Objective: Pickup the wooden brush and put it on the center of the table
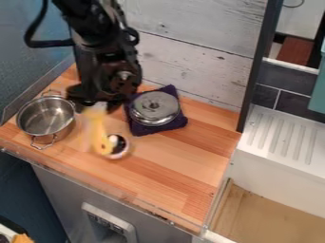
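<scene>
Gripper: one black two-finger gripper (98,105), on one black robot arm (105,35), over the left part of the surface, between pot and cloth.
Fingers: drawn together on the upper end of the brush handle; finer detail of the grip cannot be made out.
Brush: one yellow wooden brush (98,128), hanging steeply from the fingers, its round, dark-and-white head (119,145) lowest. Whether the head touches the surface cannot be told.
Pot: one round, silver metal pot (44,117), uncovered, with two loop handles, left of the brush.
Lid: one round, silver metal lid (154,107), right of the gripper.
Cloth: one dark purple cloth (179,122), spread beneath the lid.
Surface: light-brown striped wood (184,159), bearing pot and cloth.
Room: whitewashed plank wall (190,61) behind the surface; blue-grey wall (25,61) at the left; dark upright post (259,66) by the far right corner; white ridged drainboard (279,137) and grey tiles (295,102) at the right.
</scene>
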Motion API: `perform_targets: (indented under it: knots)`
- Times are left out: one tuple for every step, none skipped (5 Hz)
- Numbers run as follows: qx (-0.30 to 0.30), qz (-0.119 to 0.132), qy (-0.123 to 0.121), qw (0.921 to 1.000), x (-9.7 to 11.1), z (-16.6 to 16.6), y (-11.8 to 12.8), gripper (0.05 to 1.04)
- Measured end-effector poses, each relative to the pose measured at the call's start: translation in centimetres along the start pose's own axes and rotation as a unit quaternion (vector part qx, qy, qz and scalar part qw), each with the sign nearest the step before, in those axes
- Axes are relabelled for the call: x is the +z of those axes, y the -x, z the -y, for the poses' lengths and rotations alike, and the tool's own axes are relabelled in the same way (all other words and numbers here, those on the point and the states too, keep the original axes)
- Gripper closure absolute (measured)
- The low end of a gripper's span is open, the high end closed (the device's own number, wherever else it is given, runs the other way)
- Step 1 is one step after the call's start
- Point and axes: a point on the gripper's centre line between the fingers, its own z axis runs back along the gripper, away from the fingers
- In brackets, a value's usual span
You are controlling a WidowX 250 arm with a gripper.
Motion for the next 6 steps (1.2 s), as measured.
perform_targets:
  knots:
    - [-0.022,-0.012,0.029,0.9993,0.6,2.4,1.3,0.300]
    - [-0.031,-0.016,0.048,0.9983,1.0,4.4,1.3,0.300]
    - [-0.039,-0.019,0.068,0.9967,1.3,6.3,1.3,0.300]
    - [-0.046,-0.022,0.092,0.9945,1.7,8.1,1.0,0.300]
    - [-0.051,-0.023,0.102,0.9932,2.2,8.9,0.8,0.300]
    - [-0.058,-0.025,0.101,0.9929,2.1,8.8,0.9,0.300]
